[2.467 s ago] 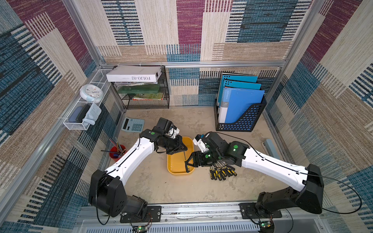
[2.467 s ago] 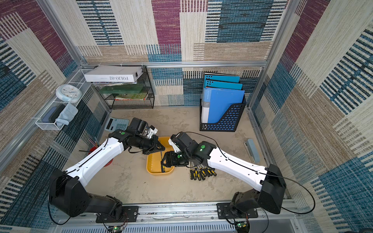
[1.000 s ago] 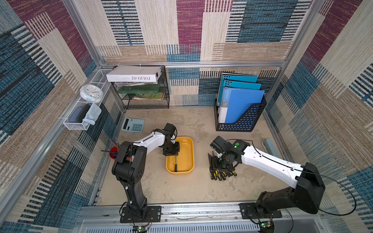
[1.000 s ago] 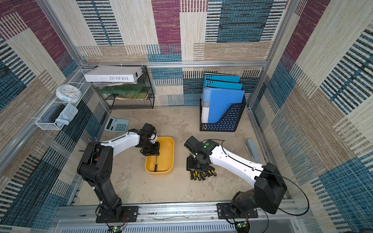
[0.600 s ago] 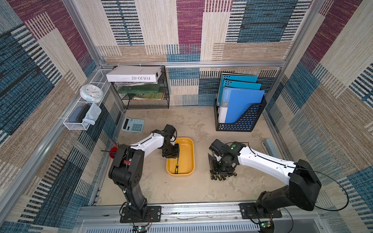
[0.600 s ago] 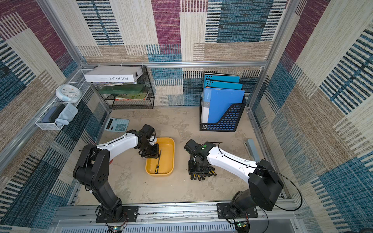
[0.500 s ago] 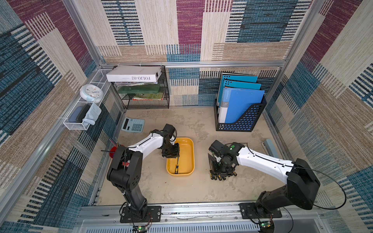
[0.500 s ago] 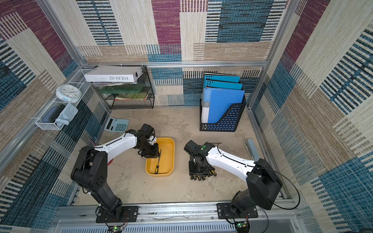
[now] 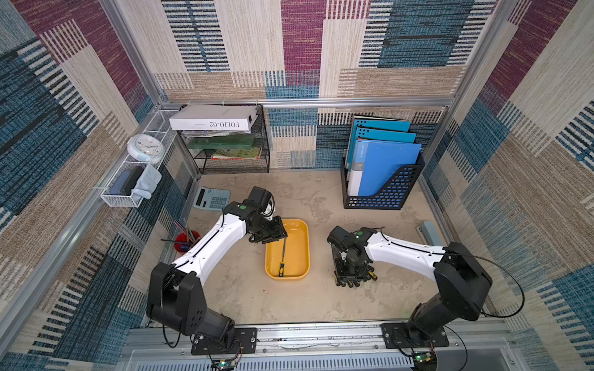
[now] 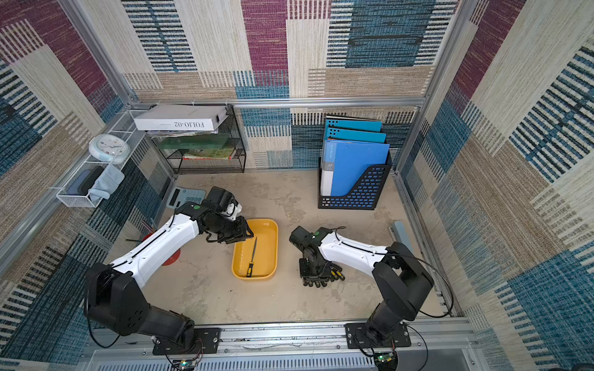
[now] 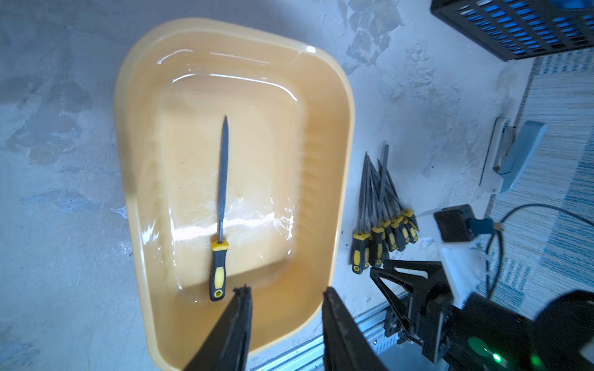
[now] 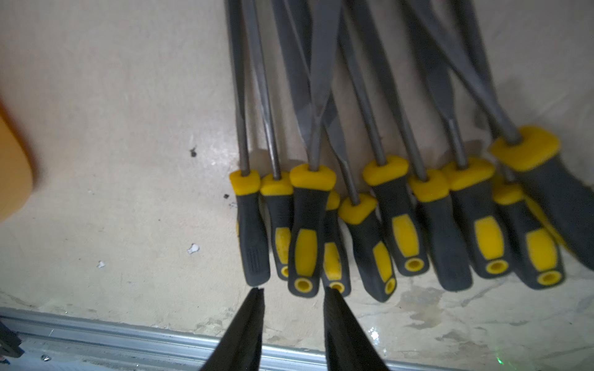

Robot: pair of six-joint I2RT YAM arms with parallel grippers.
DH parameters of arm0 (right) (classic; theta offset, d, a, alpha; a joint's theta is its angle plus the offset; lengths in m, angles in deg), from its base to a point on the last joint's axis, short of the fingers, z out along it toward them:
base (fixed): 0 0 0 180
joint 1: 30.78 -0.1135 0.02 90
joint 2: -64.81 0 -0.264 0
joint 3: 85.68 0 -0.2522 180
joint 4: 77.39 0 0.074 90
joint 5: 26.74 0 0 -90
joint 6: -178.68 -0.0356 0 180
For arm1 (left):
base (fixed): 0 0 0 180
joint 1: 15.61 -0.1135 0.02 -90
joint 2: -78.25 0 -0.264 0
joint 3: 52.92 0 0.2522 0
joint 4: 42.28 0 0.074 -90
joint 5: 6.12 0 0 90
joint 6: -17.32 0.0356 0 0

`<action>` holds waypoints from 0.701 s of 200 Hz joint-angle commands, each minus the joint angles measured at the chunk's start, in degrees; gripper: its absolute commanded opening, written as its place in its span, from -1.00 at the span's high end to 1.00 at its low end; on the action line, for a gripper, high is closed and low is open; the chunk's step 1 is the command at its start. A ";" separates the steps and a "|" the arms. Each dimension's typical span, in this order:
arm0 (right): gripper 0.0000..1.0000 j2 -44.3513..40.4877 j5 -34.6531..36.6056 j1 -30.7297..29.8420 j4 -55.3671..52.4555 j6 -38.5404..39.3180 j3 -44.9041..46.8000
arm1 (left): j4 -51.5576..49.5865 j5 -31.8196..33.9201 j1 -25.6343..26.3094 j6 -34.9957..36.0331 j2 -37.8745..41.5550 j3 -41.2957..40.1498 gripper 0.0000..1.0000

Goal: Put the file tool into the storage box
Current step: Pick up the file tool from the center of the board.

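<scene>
The left gripper [image 11: 286,292] has let go and drawn back, jaws parted and empty over the shallow yellow plastic storage box [image 11: 346,135], where one slim grey file tool with a black-and-yellow handle [image 11: 221,192] lies flat. The right gripper [image 12: 292,294] has moved to the bundle of matching files [image 12: 401,208] on the worktop, jaws apart and gripping nothing, so another pick seems to be starting.

mock office booth; blue folders [image 9: 382,167], calculator [image 9: 212,199], clock [image 9: 145,148], fabric walls [image 9: 305,48]
</scene>
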 commanded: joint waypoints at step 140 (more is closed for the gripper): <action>0.81 -3.41 3.38 -0.31 -1.81 3.58 -0.31 | -3.89 -1.92 -0.13 0.33 2.96 2.26 0.19</action>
